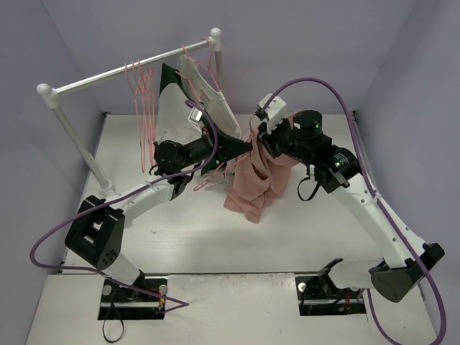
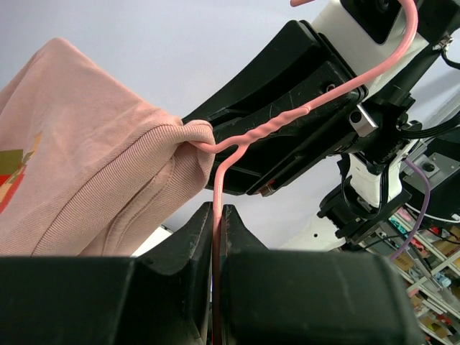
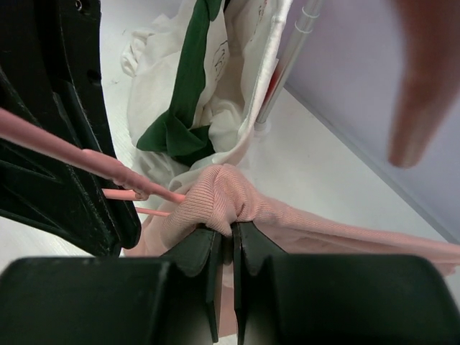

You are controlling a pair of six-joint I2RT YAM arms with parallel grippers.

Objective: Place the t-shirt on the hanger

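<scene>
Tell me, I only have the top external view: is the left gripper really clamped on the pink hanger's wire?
Observer: Yes. The left wrist view shows the left gripper shut on the hanger, pinching the wire just below its twisted neck.
Operator: Does the right one have the shirt?
Observer: The right wrist view shows the right gripper shut on a ribbed fold of the pink t-shirt.
Operator: Is the collar over the hanger?
Observer: The ribbed edge is bunched against the wire at the base of the neck. I cannot tell whether the wire passes through the opening.
</scene>
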